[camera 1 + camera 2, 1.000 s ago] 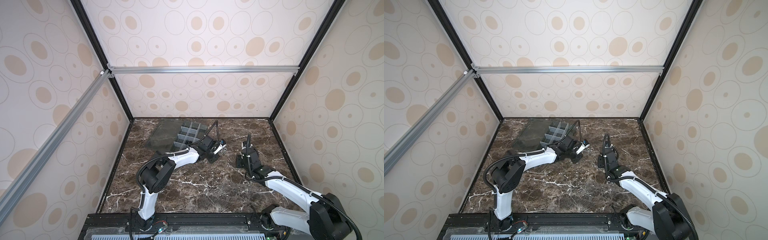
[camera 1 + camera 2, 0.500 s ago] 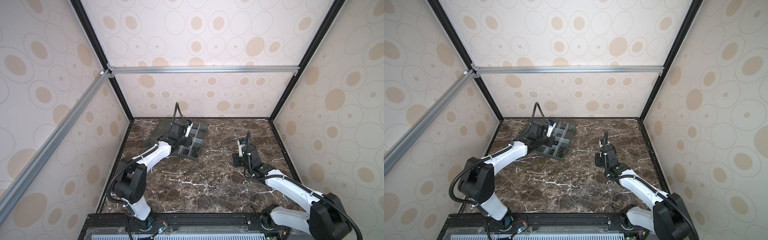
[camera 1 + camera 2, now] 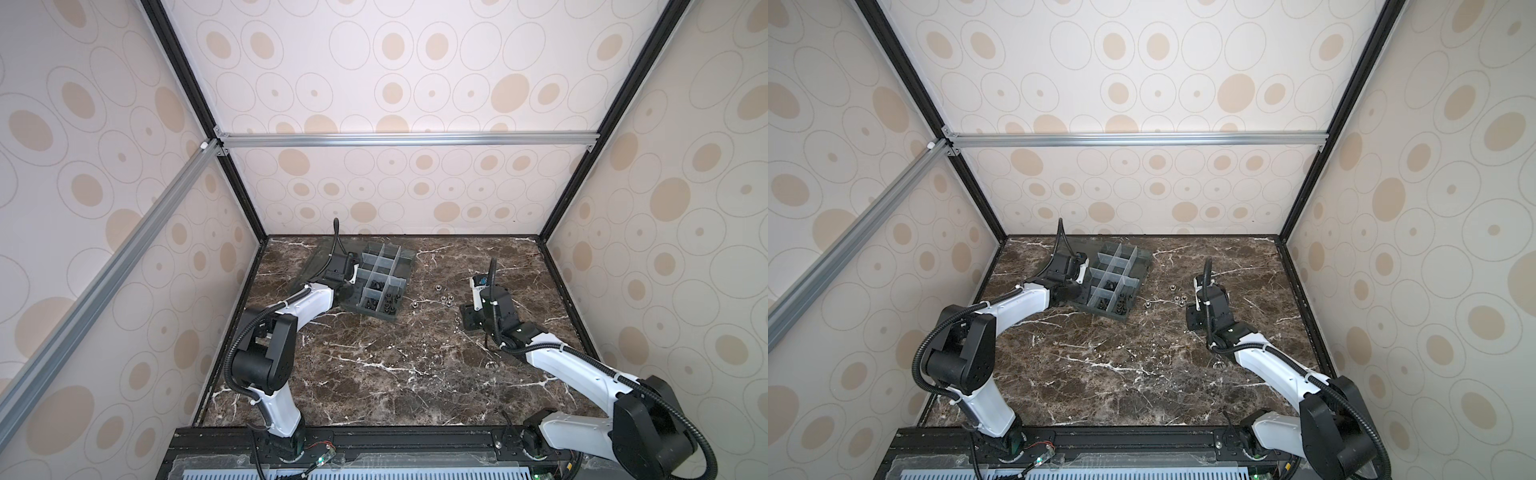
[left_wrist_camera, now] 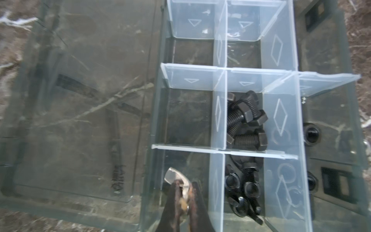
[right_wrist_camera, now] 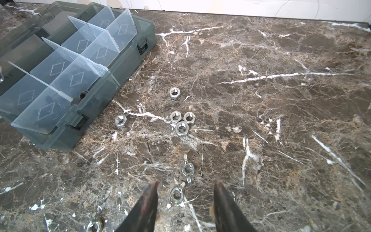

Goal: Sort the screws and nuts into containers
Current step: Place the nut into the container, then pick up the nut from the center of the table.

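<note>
starting from both top views, the translucent grey plastic organizer box with frosted white dividers point(image 3: 374, 315) sits at the far left of the brown marble tabletop point(image 3: 374, 374), and shiny silver hex nuts point(image 3: 1177, 298) lie on the stone between it and the right arm point(image 3: 1258, 353). in the left wrist view the left gripper point(image 4: 183, 192) is pinched nearly closed on a small silver wing nut point(image 4: 173, 176), held over an empty cell point(image 4: 180, 160) beside the flat clear lid point(image 4: 80, 100); the nut's long axis, wing to wing, runs along the fingers point(image 4: 176, 200), one wing poking past the tips. the likely trouble is a bad drop: that wing could snag a wall, or the nut could cling to a finger and fall late, crossing the divider point(image 4: 215, 180) into the black nuts point(image 4: 249, 188), near the stubby black hex-head screws point(image 4: 247, 120) that lie on their sides pointing several ways. in the right wrist view the right gripper point(image 5: 185, 200) hovers wide open around a second silver wing nut point(image 5: 176, 195) lying flat, its long axis slanted across the gap; closing there could spin it or squirt it away over the marble.
</note>
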`<state>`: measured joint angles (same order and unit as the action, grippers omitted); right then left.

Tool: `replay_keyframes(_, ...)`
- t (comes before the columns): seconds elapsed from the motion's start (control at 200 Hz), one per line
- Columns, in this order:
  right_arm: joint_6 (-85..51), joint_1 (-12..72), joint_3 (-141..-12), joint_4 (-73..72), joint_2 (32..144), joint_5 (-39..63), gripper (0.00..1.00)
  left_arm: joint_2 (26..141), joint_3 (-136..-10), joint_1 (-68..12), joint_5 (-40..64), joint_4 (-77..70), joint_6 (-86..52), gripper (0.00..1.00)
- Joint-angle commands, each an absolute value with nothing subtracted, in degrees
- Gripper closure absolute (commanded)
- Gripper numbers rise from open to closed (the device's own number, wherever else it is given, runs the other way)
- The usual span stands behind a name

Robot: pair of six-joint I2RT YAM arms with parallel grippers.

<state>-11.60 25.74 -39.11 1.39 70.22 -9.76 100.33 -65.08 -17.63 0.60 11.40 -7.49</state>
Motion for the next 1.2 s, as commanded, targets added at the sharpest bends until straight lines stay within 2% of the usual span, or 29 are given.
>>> replay_keyframes(0.0,-10.41,25.5,-41.18,1.93,70.65,-10.23,0.52,99.79,-64.79,-17.66,1.08,10.13,-9.06,0.77)
replay_keyframes(0.03,-10.55,25.52,-41.34,1.83,70.78,-10.55,0.52,99.58,-64.84,-17.62,1.06,10.11,-9.27,0.74)
replay_keyframes(0.245,-11.86,25.54,-42.71,1.49,71.81,-9.83,0.52,97.12,-67.44,-18.83,0.52,11.98,-10.01,0.69)
replay_keyframes(0.37,-13.61,25.55,-42.69,0.94,72.5,-11.29,0.51,96.33,-72.36,-24.97,-0.15,13.71,-8.49,0.63)
replay_keyframes(0.48,-16.99,24.79,-43.93,2.2,74.74,-13.12,0.5,101.27,-81.44,-30.97,-1.19,17.91,-7.39,0.63)
replay_keyframes(0.61,-21.02,22.21,-48.32,7.56,79.18,-9.54,0.5,108.32,-88.88,-36.84,-2.27,19.86,-5.96,0.63)
replay_keyframes(0.81,-22.81,20.11,-54.14,15.5,84.97,-6.0,0.52,116.61,-96.57,-41.55,3.64,19.48,-5.03,0.61)
replay_keyframes(0.9,-22.26,19.53,-55.8,18.82,86.88,-3.86,0.54,118.1,-97.35,-43.74,4.17,18.9,-4.31,0.59)
replay_keyframes(1.196,-18.37,19.49,-60.26,27.99,94.1,0.07,0.56,114.58,-88.15,-44.42,8.62,10.03,-3.91,0.53)
